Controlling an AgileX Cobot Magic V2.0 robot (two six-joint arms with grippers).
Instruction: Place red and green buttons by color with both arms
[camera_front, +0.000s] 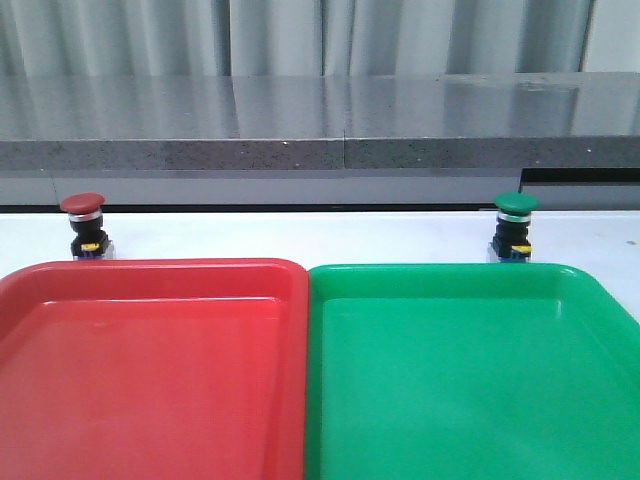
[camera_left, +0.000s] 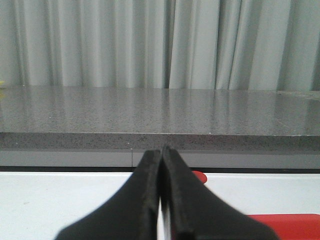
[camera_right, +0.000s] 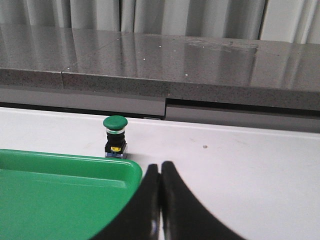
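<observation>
While both buttons stood upright behind their matching trays, red button (camera_front: 82, 224) left, green button (camera_front: 515, 226) right, my left gripper (camera_left: 161, 155) and right gripper (camera_right: 160, 170) were closed, empty.

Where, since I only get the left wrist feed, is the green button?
Observer: The green button stands upright on the white table, just behind the green tray, near its far right corner.
Operator: And the right pincer?
Observer: The right pincer is shut on nothing, apart from that button.
Operator: Is the red button in its tray?
Observer: No, the red button stands on the table behind the red tray.
</observation>
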